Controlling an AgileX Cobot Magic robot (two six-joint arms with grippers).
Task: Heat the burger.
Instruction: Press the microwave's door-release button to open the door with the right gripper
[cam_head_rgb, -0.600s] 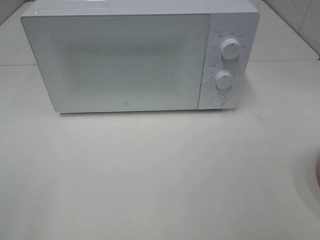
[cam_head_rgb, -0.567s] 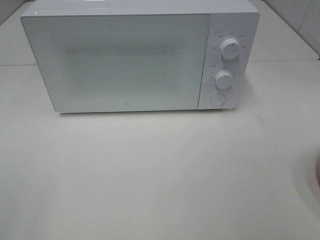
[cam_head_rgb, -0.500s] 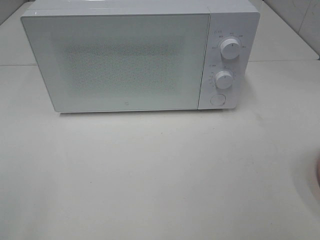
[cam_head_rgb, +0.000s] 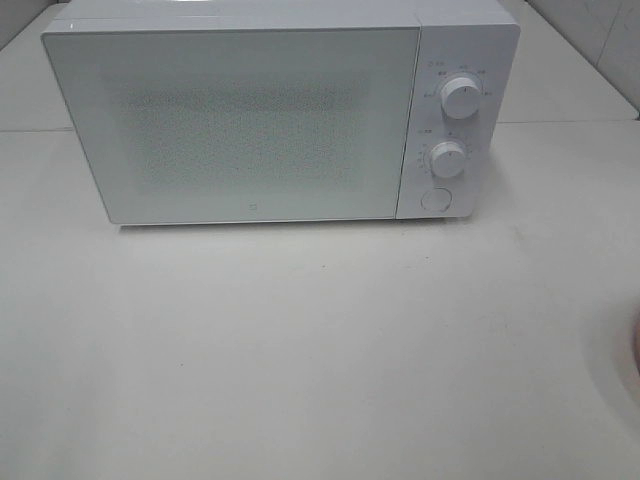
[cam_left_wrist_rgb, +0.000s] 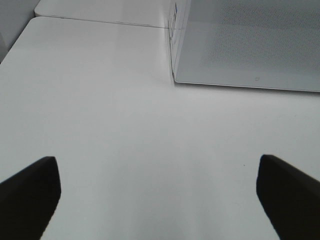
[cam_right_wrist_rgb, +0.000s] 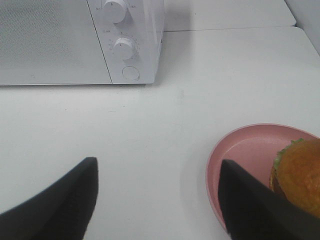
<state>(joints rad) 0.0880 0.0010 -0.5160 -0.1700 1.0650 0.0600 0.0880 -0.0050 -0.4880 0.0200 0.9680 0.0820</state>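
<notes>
**A:** Left gripper (cam_left_wrist_rgb: 157, 170)?
**B:** Fingers spread wide with nothing between them, over bare white table (cam_left_wrist_rgb: 125, 130). Beyond it stands the near left corner of the microwave (cam_left_wrist_rgb: 240, 45).

**A:** Right gripper (cam_right_wrist_rgb: 159, 167)?
**B:** Fingers apart, with only tabletop in the gap. One finger (cam_right_wrist_rgb: 250, 205) overlaps the pink plate (cam_right_wrist_rgb: 240, 150) in the wrist view. Whether it touches cannot be told.

**A:** The burger (cam_right_wrist_rgb: 300, 175)?
**B:** It sits on that plate, a green leaf showing under the bun. Near right of the table, well apart from the microwave. The high view catches only a pink sliver of rim at the right edge.

**A:** Microwave?
**B:** Door shut. Its right panel carries an upper knob (cam_head_rgb: 460, 97), a lower knob (cam_head_rgb: 448, 158) and a round button (cam_head_rgb: 435, 199).
</notes>
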